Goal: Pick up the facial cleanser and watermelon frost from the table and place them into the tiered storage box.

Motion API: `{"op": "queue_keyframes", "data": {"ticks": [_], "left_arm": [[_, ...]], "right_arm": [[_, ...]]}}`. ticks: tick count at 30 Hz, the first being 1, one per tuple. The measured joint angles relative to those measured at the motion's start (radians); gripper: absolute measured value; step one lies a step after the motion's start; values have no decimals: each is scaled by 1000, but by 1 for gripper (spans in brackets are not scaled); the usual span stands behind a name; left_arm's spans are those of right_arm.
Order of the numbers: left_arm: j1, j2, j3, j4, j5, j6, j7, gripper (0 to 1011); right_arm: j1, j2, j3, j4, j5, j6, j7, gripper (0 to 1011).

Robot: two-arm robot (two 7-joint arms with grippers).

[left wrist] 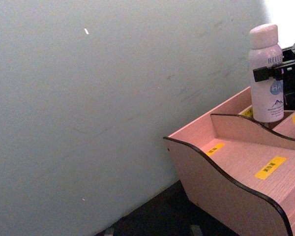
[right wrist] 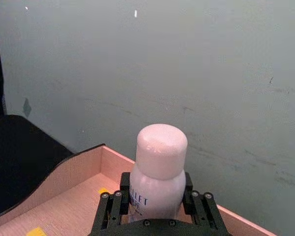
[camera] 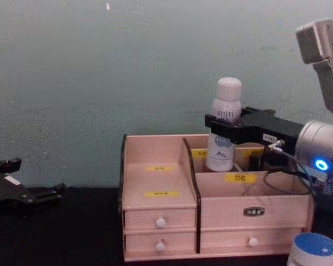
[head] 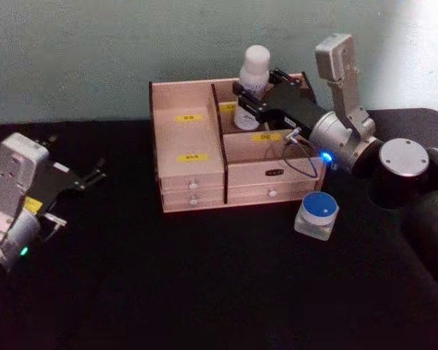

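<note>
The facial cleanser [head: 255, 65], a tall white bottle with a rounded cap, is held upright with its base still above the floor of the back right compartment of the tiered storage box [head: 193, 197]. My right gripper [head: 250, 102] is shut on the bottle's middle, reaching in from the right. In the right wrist view its fingers [right wrist: 113, 201] clamp both sides of the facial cleanser [right wrist: 160, 152]. The watermelon frost [head: 317, 214], a squat jar with a blue lid, sits on the table in front of the box's right end. My left gripper [head: 91, 173] hangs open at the far left, holding nothing.
A black cloth covers the table [head: 204, 292], and a pale green wall rises right behind the box. The box's left compartments [camera: 155, 177] hold nothing. The right arm's elbow [head: 401, 164] hangs over the table right of the jar.
</note>
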Motion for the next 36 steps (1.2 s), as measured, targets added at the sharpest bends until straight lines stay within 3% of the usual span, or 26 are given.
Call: {"op": "queue_keyframes", "data": {"ticks": [13,36], "left_arm": [[0,0,0,0,0,0,0,1001],[0,0,0,0,0,0,0,1001]], "right_arm": [[13,-13,4,38,-9,-4,7,593],[63,-46,2,164,-29,-21,28,593]]}}
